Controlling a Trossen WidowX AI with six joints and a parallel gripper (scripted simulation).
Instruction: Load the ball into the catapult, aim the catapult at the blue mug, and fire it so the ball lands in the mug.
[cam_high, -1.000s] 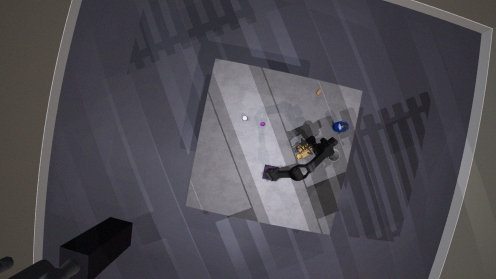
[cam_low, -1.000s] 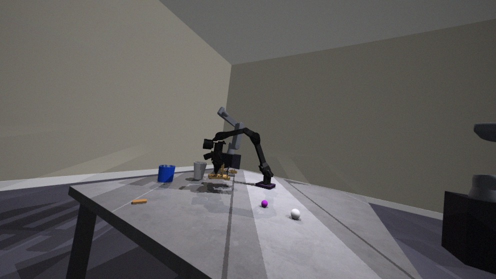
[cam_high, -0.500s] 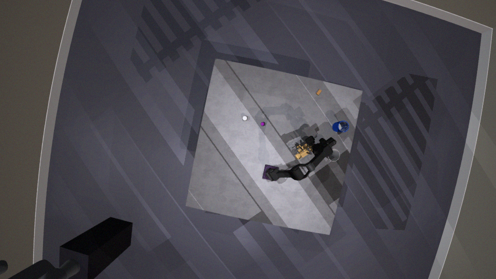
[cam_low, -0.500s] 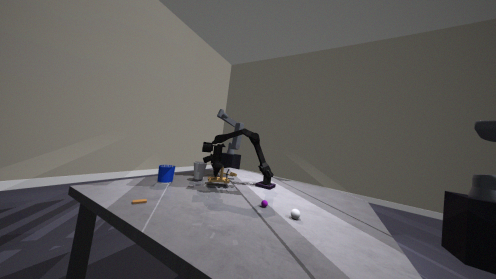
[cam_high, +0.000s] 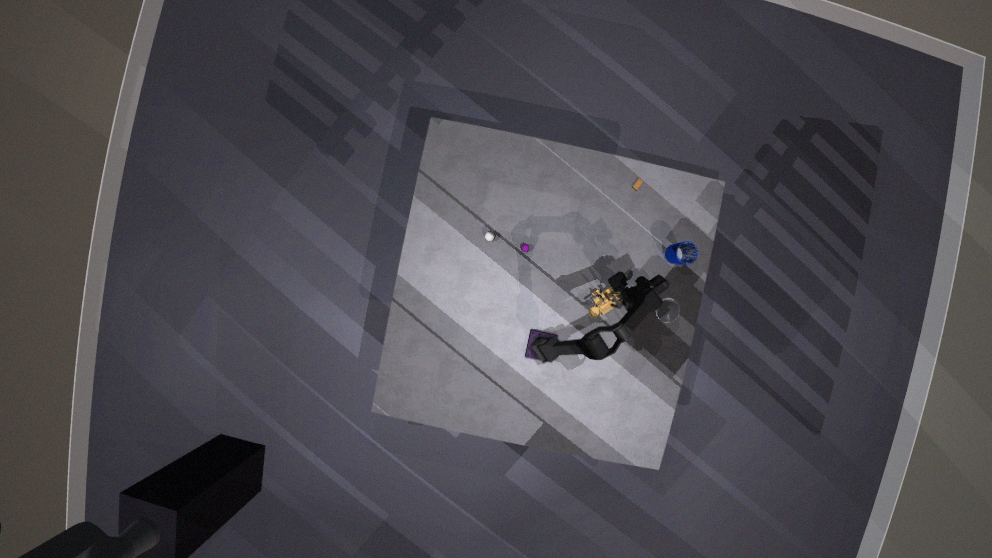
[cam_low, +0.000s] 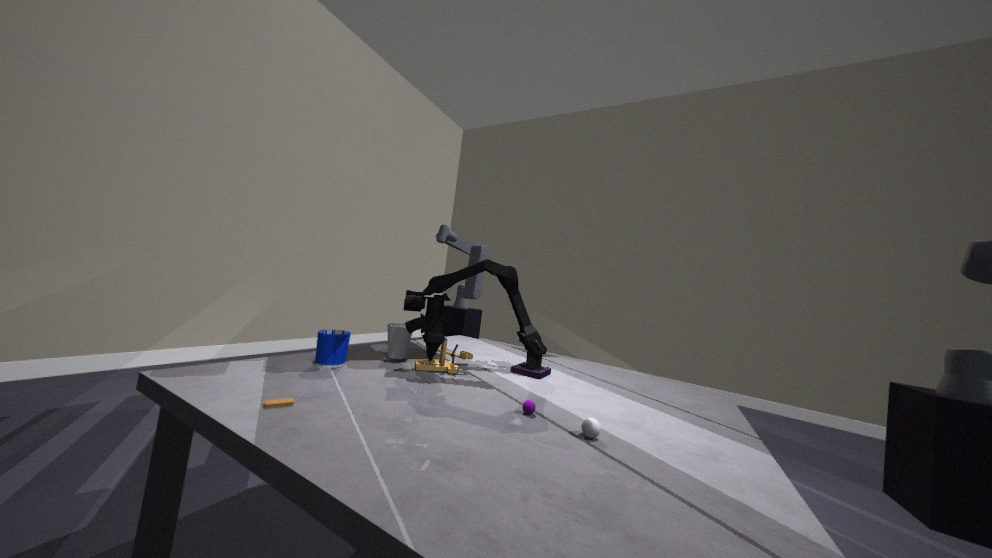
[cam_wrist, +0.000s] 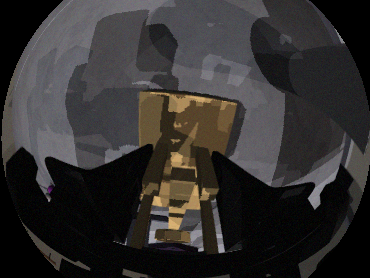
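Note:
My gripper (cam_high: 621, 295) (cam_low: 432, 356) (cam_wrist: 183, 152) is shut on the yellow catapult (cam_high: 601, 302) (cam_low: 424, 366) (cam_wrist: 212, 122), with one finger on each side of its frame. The catapult is upright, at or just above the table top; a small gap cannot be told. No ball shows in its cup. The blue mug (cam_high: 672, 254) (cam_low: 331, 349) stands upright near the table edge, beyond the catapult from the balls. The purple ball (cam_high: 525, 247) (cam_low: 528, 407) and the larger white ball (cam_high: 489, 236) (cam_low: 590, 428) lie apart on the table, away from the gripper.
A grey cup (cam_high: 668, 310) (cam_low: 397, 343) stands close to my gripper and the mug. An orange block (cam_high: 637, 183) (cam_low: 278, 402) lies near the table's edge. My arm's purple base plate (cam_high: 532, 338) (cam_low: 531, 372) is on the table. Other arms on black pedestals (cam_high: 194, 485) (cam_low: 933, 451) stand off the table.

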